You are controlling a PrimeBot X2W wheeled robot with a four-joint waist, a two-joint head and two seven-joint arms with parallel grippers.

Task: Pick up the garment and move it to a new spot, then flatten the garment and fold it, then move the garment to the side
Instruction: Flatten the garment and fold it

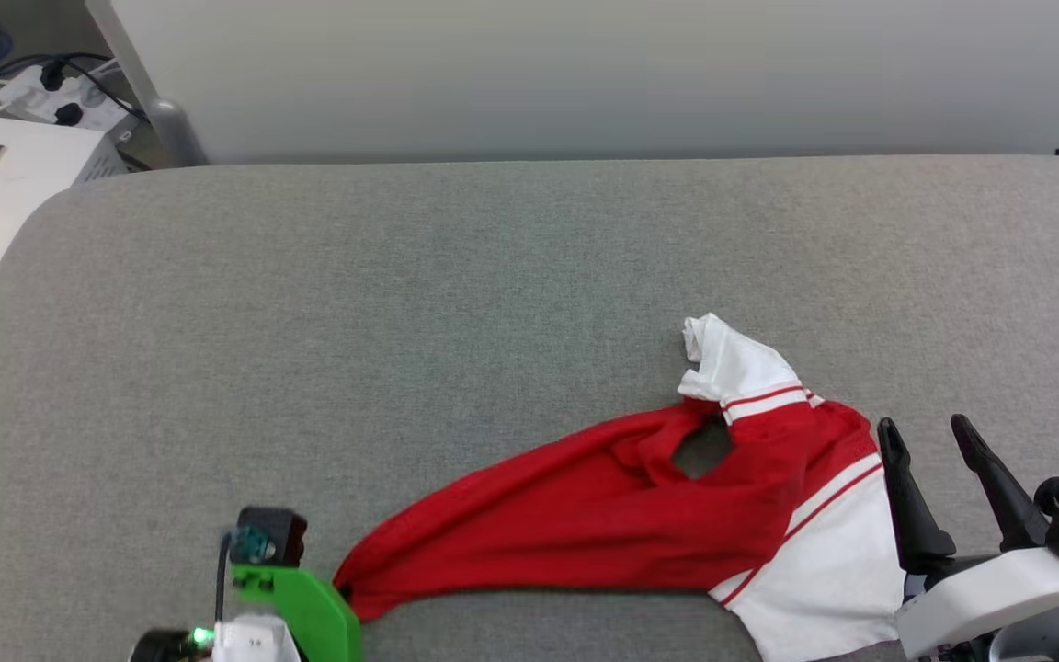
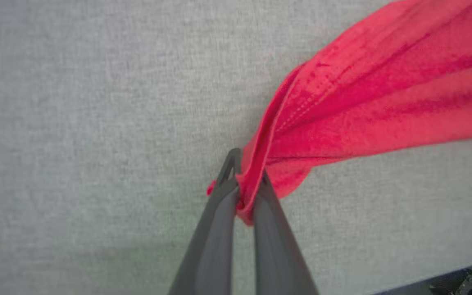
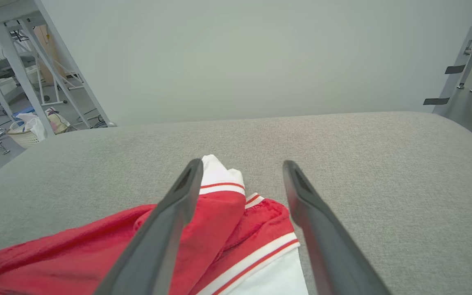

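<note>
Since a red corner of the shirt (image 1: 640, 515) is pinched between the closed fingers of the left gripper (image 2: 246, 180), the pick-up step is judged to be in hand. The shirt is seen bunched and stretched along the near edge of the gray table (image 1: 401, 322), toward the right. The right gripper (image 1: 925, 432) is held wide and empty just beside the white sleeve (image 1: 828, 575). Next, a release of the corner is called for, probably before a second grip.
</note>
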